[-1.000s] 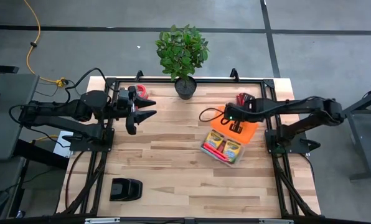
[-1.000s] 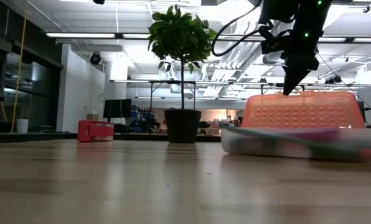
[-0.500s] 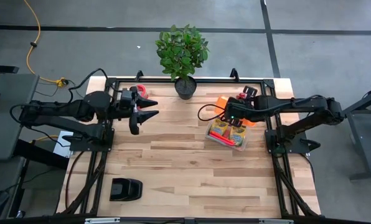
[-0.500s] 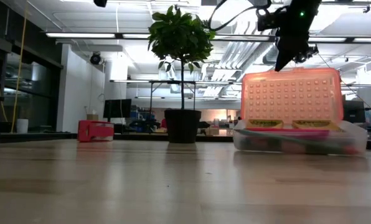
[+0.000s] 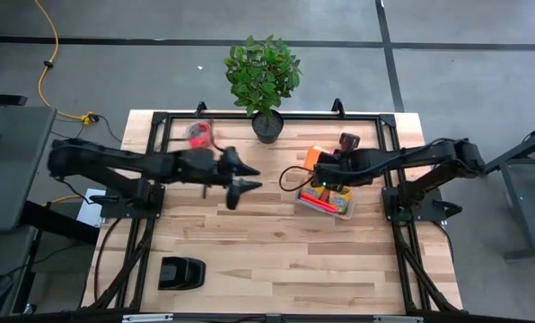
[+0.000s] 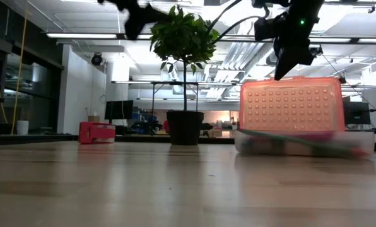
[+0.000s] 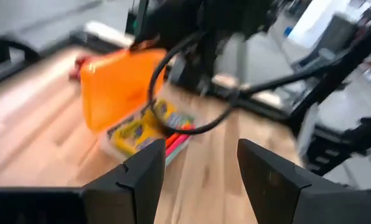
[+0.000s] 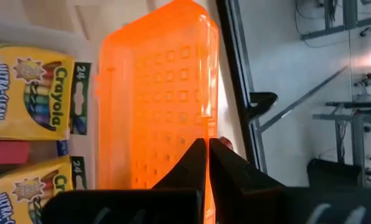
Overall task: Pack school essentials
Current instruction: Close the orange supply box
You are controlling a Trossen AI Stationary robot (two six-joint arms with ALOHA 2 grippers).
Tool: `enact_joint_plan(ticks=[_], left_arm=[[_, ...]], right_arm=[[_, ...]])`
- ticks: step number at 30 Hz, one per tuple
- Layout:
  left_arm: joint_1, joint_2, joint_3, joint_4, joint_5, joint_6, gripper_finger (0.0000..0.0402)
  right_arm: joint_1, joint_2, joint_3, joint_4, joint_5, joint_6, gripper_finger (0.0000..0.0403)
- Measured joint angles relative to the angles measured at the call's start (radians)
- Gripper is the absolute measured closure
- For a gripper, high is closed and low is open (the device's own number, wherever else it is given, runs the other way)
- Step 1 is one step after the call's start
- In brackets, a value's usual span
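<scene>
Presently right gripper (image 8: pixel 207 163) clenched, fingertips pinching the rim of the orange lid (image 8: pixel 160 93), which stands half-raised over the clear pencil box (image 5: pixel 326 198) near the table's (image 5: pixel 249 260) right edge. Two crayon boxes (image 8: pixel 27 99) and a red marker (image 5: pixel 317 201) already inside. Left gripper (image 5: pixel 241 178) released, empty, hovering mid-table, well apart from the box. Risk: closed tips merely pinch the lid's rim; a slip could spring it back open or skid the light box sideways.

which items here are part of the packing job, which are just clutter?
Job: clear plastic case with upright orange lid; two yellow-and-green crayon boxes; pink marker.
Clutter: potted green plant; red tape roll; black box.
</scene>
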State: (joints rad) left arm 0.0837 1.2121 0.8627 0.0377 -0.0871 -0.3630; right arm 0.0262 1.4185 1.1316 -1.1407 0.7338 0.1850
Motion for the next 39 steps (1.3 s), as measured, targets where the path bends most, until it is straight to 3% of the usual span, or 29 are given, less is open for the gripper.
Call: enact_joint_plan(ticks=[6,11,17,21,26,31,39], left_arm=[[-0.001,0.247,0.000,0.043,0.000,0.015,0.0213],[-0.006,0.481,0.003,0.204,-0.005,0.003,0.0223],[-0.011,0.714,0.071,0.390,0.042,-0.072,0.0279],[-0.033,0.828,0.144,0.406,0.101,-0.087,0.0337],[-0.061,0.878,0.187,0.408,0.102,-0.134,0.0396],[-0.071,0.878,0.187,0.422,-0.037,-0.213,0.0399],[-0.063,0.878,0.188,0.460,-0.054,-0.272,0.0401]], right_arm=[[0.031,0.000,0.000,0.004,-0.001,0.077,0.0403],[0.042,-0.001,0.000,0.007,-0.004,0.126,0.0403],[0.042,-0.001,0.000,0.014,-0.005,0.154,0.0403],[0.042,-0.001,0.000,0.017,-0.009,0.154,0.0403],[0.042,-0.001,-0.001,0.017,-0.010,0.152,0.0403],[0.042,-0.001,-0.001,0.030,-0.012,0.155,0.0403],[0.042,-0.001,0.000,0.074,-0.040,0.152,0.0403]])
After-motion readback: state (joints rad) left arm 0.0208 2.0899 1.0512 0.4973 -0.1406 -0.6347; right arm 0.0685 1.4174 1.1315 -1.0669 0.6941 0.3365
